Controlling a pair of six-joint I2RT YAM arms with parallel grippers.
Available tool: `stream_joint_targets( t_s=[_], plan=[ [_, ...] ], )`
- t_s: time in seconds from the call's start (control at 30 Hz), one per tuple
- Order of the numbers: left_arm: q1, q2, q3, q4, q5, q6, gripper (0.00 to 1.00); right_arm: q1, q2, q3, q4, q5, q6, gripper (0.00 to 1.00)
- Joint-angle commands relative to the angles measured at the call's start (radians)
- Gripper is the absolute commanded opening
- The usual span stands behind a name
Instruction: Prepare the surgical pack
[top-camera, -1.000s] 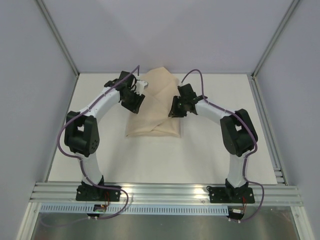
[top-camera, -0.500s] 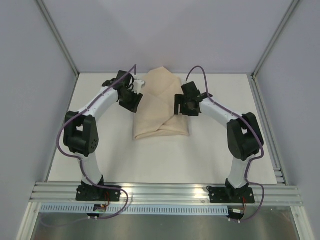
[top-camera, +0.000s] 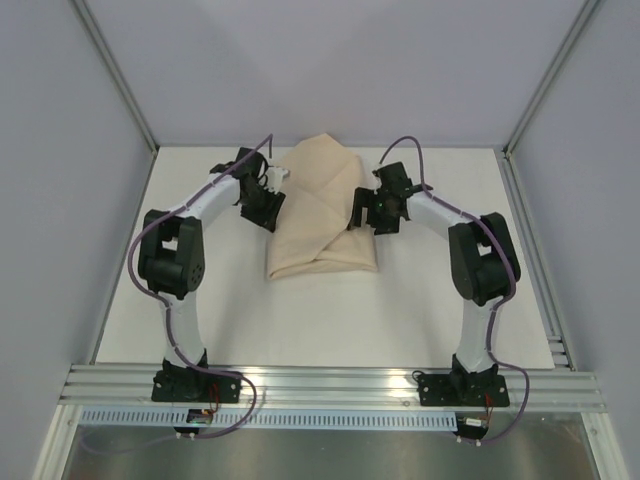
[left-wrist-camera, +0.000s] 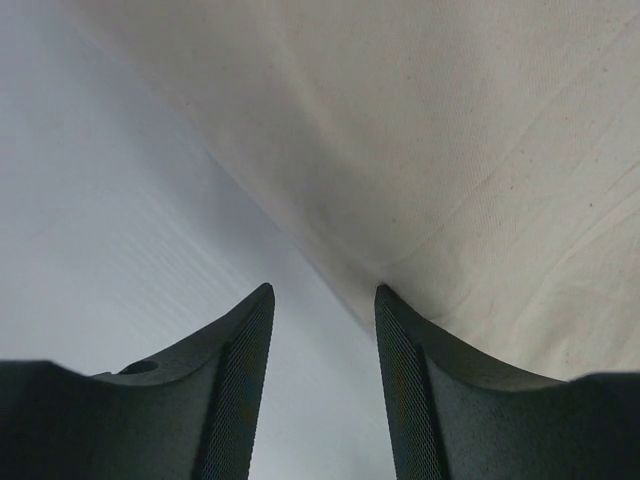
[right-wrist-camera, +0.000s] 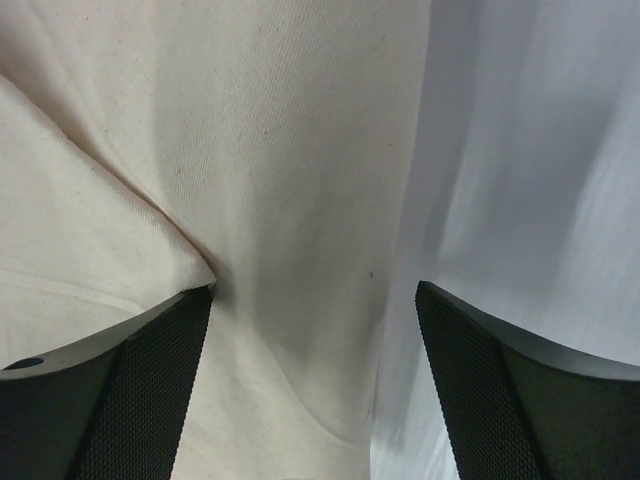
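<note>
Two grippers flank the tan cloth bundle (top-camera: 322, 215), which lies folded on the white table (top-camera: 430, 300), toward its far side and roughly midway between the arms. From above we see overlapping flaps crossing its top, a narrower far end and a wider, straight near edge.

The left gripper (top-camera: 270, 207) sits at the bundle's left edge. In its wrist view we find the fingers (left-wrist-camera: 235, 400) only a narrow gap apart, with nothing between them. The cloth's edge runs diagonally just beyond the tips, and bare table shows to the left.

The right gripper (top-camera: 362, 212) sits at the bundle's right edge. Its wrist view shows us fingers (right-wrist-camera: 150, 390) spread wide. They straddle the cloth, whose right edge falls inside the gap, with a folded flap ending near the left finger. We cannot tell whether either gripper touches the fabric.
</note>
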Motion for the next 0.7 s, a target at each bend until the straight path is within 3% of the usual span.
stream_joint_targets(
  t_s=[0.0,0.03,0.1,0.27,0.43,0.67],
  plan=[
    [0.004,0.036,0.065,0.029,0.087,-0.025,0.54,0.002,0.060,0.020,0.150,-0.206,0.010,0.86],
    [0.002,0.048,0.066,0.031,0.112,-0.031,0.50,0.004,0.066,0.017,0.202,-0.237,0.024,0.80],
    [0.002,0.048,0.053,0.038,0.144,-0.039,0.47,0.007,0.064,-0.009,0.239,-0.285,0.065,0.77],
    [0.001,-0.044,-0.056,0.112,0.216,-0.036,0.45,0.033,-0.008,-0.122,0.300,-0.271,0.092,0.75],
    [-0.005,-0.119,-0.159,0.112,0.244,-0.003,0.43,0.048,-0.104,-0.275,0.362,-0.279,0.113,0.66],
    [-0.053,-0.220,-0.294,0.089,0.256,0.012,0.42,0.106,-0.239,-0.426,0.359,-0.337,0.127,0.66]
  ],
)
